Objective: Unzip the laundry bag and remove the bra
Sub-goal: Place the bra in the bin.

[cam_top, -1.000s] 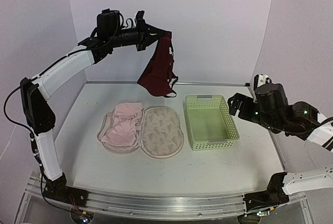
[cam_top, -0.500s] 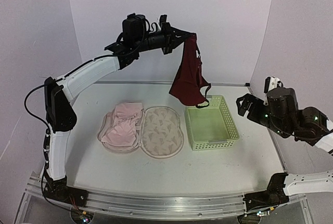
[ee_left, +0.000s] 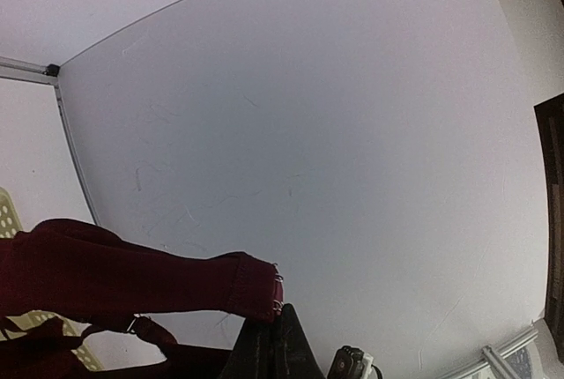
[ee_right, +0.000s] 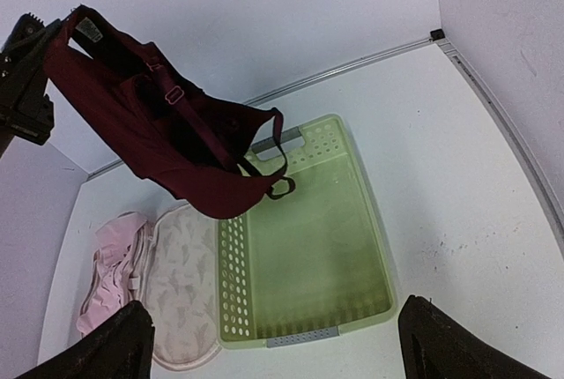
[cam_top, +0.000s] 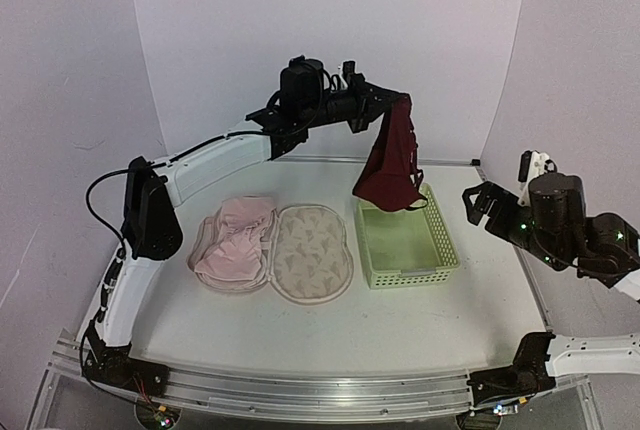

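Left gripper, clamped on the dark red bra, holds it above the basket's far end; right gripper gapes wide, empty.

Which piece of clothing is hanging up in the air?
The dark red bra, dangling from the left claw near the green basket. The pink garment lies in the open laundry bag instead.

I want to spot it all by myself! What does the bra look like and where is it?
Find the pale green basket on the table. Above its far end, the bra dangles from the left claw. It is the only dark red thing, and the only one hanging in the air.
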### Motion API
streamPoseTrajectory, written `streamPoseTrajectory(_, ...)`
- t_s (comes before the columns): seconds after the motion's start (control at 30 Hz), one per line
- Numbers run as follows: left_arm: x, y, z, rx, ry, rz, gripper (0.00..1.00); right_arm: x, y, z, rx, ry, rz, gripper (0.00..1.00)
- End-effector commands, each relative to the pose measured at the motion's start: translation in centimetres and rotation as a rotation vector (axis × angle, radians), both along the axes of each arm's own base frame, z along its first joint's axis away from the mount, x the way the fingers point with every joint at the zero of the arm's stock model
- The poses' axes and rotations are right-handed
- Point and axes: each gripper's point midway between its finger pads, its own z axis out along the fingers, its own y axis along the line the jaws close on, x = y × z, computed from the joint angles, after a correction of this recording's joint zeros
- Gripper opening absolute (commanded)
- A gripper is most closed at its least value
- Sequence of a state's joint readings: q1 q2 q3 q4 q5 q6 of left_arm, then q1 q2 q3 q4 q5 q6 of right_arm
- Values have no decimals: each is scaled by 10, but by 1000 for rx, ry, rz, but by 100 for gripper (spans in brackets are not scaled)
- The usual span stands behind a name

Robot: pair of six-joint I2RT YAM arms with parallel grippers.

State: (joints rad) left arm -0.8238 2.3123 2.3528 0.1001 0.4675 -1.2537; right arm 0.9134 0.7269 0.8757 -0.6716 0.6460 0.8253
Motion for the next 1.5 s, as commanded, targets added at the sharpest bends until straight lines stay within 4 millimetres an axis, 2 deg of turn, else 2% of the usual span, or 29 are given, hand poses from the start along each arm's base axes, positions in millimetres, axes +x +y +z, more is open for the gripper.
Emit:
streamPoseTrajectory(0.0, -7, 8, 56, -178, -71, 9, 0, -1, 1, 4, 31, -12, 4, 98)
streamPoseTrajectory(0.53, 2, -23, 13, -301, 55, -21, 0, -8, -1, 0, 59, -12, 27, 98)
streamPoseTrajectory(0.73, 3, -31, 3, -330, 84, -21, 0, -10, -2, -2, 65, -9, 32, 98)
streamPoseTrajectory(1.03, -1, -50, -33, -318, 140, -45, 0, -11, -4, -5, 67, -7, 33, 98)
streamPoseTrajectory(1.2, -5, -53, -64, -272, 161, -57, 0, -12, -3, -8, 71, -1, 37, 98)
streamPoseTrajectory(1.47, -16, -59, -88, -252, 185, -111, 0, -12, -2, -10, 69, 7, 45, 98)
